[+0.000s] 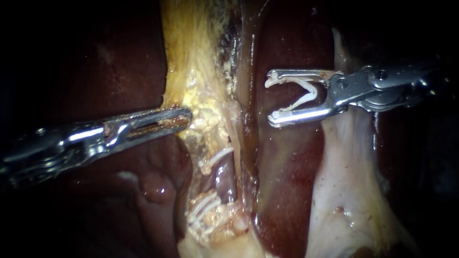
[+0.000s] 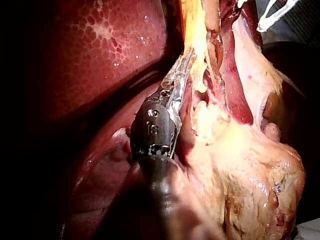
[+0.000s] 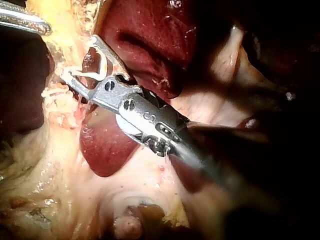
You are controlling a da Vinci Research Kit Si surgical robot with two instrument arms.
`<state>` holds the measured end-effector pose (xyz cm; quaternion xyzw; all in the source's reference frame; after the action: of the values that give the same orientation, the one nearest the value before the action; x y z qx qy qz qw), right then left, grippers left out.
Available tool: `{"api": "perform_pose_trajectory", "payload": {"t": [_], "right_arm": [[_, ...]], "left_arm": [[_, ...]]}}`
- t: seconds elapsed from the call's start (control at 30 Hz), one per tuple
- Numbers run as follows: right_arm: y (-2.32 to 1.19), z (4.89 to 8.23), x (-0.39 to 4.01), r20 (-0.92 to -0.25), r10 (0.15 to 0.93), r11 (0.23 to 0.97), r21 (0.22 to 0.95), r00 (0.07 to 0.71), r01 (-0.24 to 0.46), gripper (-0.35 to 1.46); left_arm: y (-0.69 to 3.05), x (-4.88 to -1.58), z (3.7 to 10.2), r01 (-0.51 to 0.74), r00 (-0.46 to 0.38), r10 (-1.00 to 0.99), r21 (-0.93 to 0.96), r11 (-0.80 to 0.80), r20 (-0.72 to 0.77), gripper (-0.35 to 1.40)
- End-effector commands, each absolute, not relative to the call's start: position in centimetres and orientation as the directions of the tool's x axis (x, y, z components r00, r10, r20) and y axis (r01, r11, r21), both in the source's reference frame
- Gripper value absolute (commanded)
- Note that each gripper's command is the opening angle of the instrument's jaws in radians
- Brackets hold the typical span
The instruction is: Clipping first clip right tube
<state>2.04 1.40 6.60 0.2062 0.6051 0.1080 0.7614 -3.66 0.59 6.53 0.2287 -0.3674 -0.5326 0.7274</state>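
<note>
My right instrument (image 1: 271,99) comes in from the right, its jaws wide apart with an open white clip (image 1: 308,94) seated between them, touching both. The tips hover over dark red liver (image 1: 287,181), just right of a brownish vertical tube (image 1: 249,143) and not around it. Dark liver shows through the opened window further left. My left instrument (image 1: 184,117) is shut on yellow fatty tissue (image 1: 201,122) beside that window. The left wrist view shows its jaws (image 2: 182,70) buried in the yellow tissue. In the right wrist view the clip (image 3: 97,75) sits in my right instrument (image 3: 80,57).
Pale glistening tissue (image 1: 349,191) spreads below the right instrument's shaft. White clips lie at the lower end of the window. A yellow band of tissue (image 1: 191,48) runs upward. Liver (image 2: 100,50) lies beside the left instrument.
</note>
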Motion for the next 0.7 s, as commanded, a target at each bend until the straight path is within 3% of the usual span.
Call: {"api": "perform_pose_trajectory", "payload": {"t": [0.03, 0.13, 0.23, 0.47, 0.7], "right_arm": [[1.38, 6.62, 2.05, -0.878, 0.414, 0.891, 0.445, 0.243, 0.089, 0.57], [1.27, 6.7, 2.09, -0.882, 0.406, 0.89, 0.441, 0.237, 0.117, 0.57], [1.08, 6.88, 2.17, -0.861, 0.449, 0.859, 0.489, 0.24, 0.149, 0.57], [0.46, 7.45, 2.53, -0.779, 0.502, 0.765, 0.603, 0.377, 0.227, 0.54], [0.2, 7.83, 2.78, -0.728, 0.547, 0.691, 0.671, 0.413, 0.269, 0.51]], "left_arm": [[0.6, -3.65, 6.51, 0.606, 0.163, -0.942, 0.724, 0.329, 0.292, -0.35], [0.61, -3.6, 6.47, 0.604, 0.164, -0.943, 0.726, 0.329, 0.29, -0.35], [0.65, -3.54, 6.39, 0.602, 0.166, -0.944, 0.729, 0.327, 0.287, -0.35], [0.81, -3.3, 6.07, 0.616, 0.144, -0.946, 0.722, 0.315, 0.291, -0.35], [0.9, -3.21, 5.81, 0.617, 0.117, -0.948, 0.726, 0.304, 0.297, -0.35]]}}
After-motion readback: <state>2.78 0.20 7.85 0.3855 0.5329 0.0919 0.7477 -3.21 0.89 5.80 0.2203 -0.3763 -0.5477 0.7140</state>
